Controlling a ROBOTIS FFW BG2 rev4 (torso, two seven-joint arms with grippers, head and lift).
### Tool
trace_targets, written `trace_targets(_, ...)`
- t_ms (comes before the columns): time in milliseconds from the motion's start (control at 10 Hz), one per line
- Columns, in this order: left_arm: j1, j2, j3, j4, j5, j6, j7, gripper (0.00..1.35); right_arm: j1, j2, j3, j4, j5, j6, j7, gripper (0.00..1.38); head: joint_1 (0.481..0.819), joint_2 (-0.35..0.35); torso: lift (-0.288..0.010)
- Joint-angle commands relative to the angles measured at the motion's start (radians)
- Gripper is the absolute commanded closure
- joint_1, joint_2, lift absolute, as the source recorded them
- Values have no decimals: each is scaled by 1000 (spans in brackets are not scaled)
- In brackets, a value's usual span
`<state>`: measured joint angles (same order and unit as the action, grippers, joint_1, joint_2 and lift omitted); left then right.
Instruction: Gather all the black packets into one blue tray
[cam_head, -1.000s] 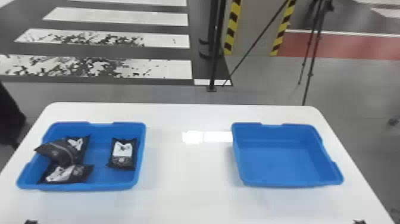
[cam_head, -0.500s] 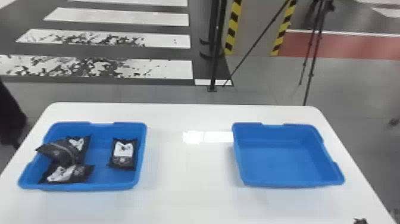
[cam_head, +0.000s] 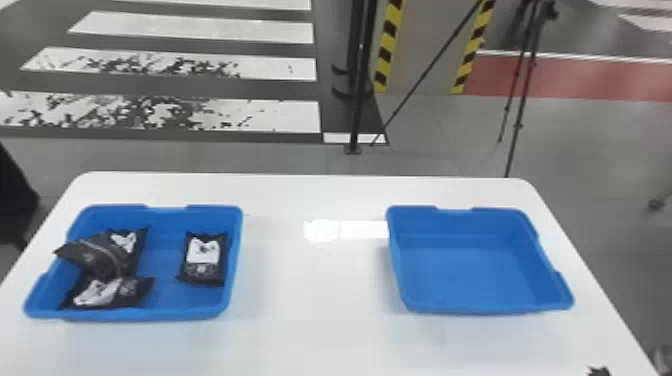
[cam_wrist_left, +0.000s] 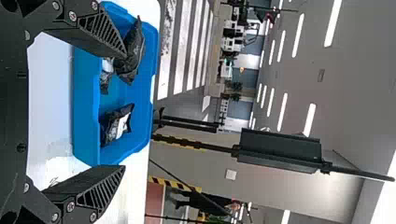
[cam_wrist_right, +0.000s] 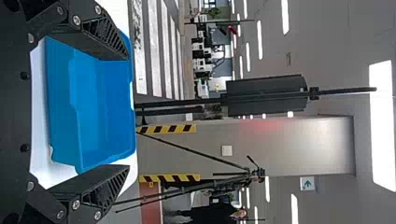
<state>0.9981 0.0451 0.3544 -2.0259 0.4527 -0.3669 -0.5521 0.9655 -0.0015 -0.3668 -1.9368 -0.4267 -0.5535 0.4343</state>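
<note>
Plainly, the head view has two blue trays on a white surface (cam_head: 310, 305), well apart from each other. Three black packets with white labels lie in the left tray (cam_head: 150, 315). Two of them are bunched toward its left side: the farther packet (cam_head: 102, 255) touches the nearer packet (cam_head: 110, 294), and both lie at a slant. The lone packet (cam_head: 202, 260) lies near the tray's right wall, apart from that pair. The right tray (cam_head: 465, 270) shows its bare blue bottom. A small dark bit of the right end effector (cam_head: 598, 371) pokes in at the bottom edge, toward the right corner. Past the surface are a black stand (cam_head: 356, 100), yellow-and-black striped tape (cam_head: 387, 50) and a floor painted with white bars (cam_head: 200, 115).

In the left wrist view, the left end effector (cam_wrist_left: 125, 111) is released, its two black fingers spread wide with open space between them. The left tray and its packets lie beyond, and one finger partly covers the view of the bunched pair.

In the right wrist view, the right end effector is released too, fingers wide apart, with the right tray beyond them on the surface.
</note>
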Motion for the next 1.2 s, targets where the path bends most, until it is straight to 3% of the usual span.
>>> trace_targets(0,-4,2,-3,0,0,6,0,185,-3,2,0,4,-2,-1,1,211,695,-103,-110)
trace_targets(1100,-11,12,-13,0,10,31,-2,185,-11,2,4,16,-12,9,1,211,695,-125,-110)
